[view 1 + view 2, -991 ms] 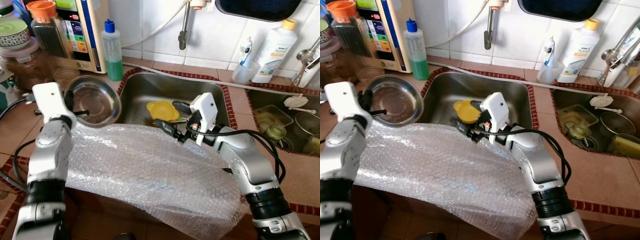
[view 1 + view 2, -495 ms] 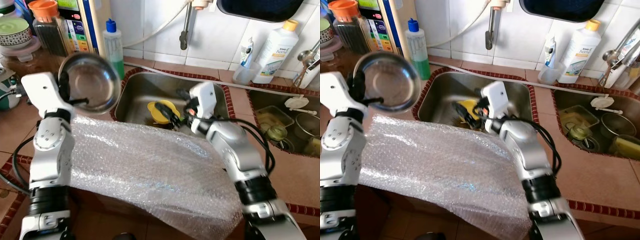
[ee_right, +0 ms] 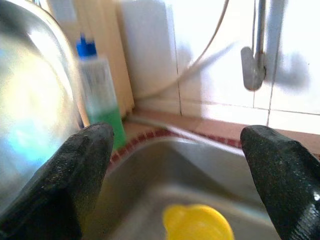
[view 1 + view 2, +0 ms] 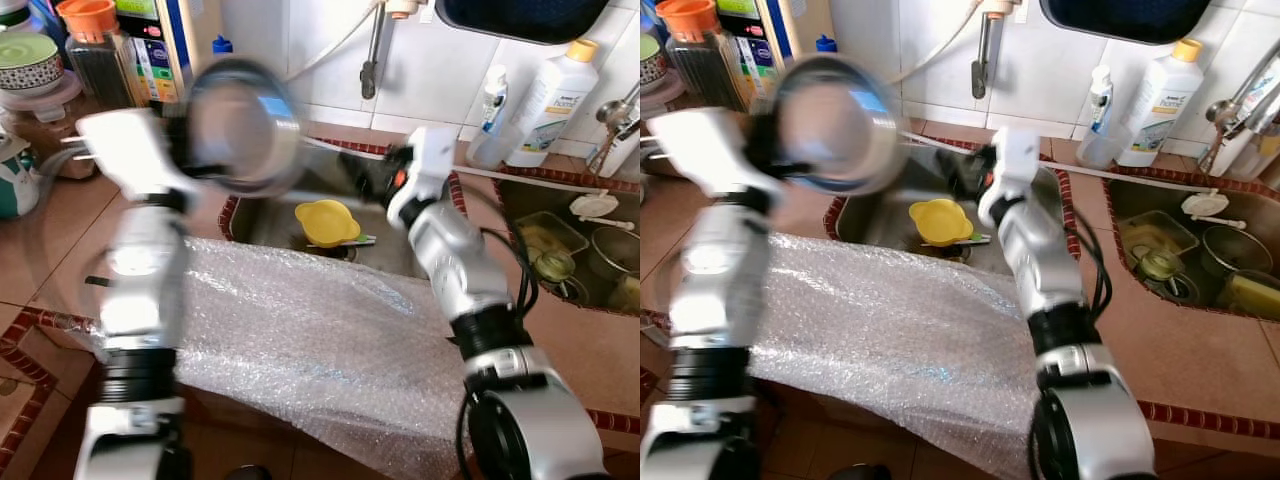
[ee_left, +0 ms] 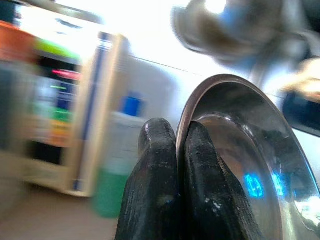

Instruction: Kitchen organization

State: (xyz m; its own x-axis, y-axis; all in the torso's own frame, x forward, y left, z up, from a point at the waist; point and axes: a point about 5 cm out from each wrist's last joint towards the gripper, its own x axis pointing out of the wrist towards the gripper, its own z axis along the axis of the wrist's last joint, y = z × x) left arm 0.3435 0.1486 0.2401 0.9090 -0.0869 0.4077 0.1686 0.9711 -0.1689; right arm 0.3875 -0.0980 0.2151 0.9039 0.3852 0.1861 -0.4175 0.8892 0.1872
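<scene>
**Steel bowl held up over the sink**

In the left sink basin (image 4: 300,215) we see a yellow bowl (image 4: 327,221) with a slim utensil lying just beside it. The right basin (image 4: 520,200) holds a clear square container (image 4: 545,235), a glass jar (image 4: 552,264) and a steel pot (image 4: 612,247); we cannot make out what is in them. Against the tiled wall stand a white bottle with an orange cap (image 4: 553,98) and a small tube in a clear cup (image 4: 488,140). On the worktop (image 4: 40,240) at the far left are a jar with an orange lid (image 4: 92,55) and a green-lidded bowl (image 4: 28,62).

Our left gripper (image 5: 176,150) has its fingers clenched on the rim of the steel bowl (image 4: 240,125), holding it tilted up above the near left corner of the sink. The bowl is round, shiny and shallow, blurred in the head views, and looks empty. A green soap bottle with a blue cap (image 3: 97,87) stands behind it.

Our right gripper (image 3: 175,150) hovers over the left basin with its fingers spread wide, grasping nothing. A sheet of bubble wrap (image 4: 320,350) drapes over the front edge of the worktop.
</scene>
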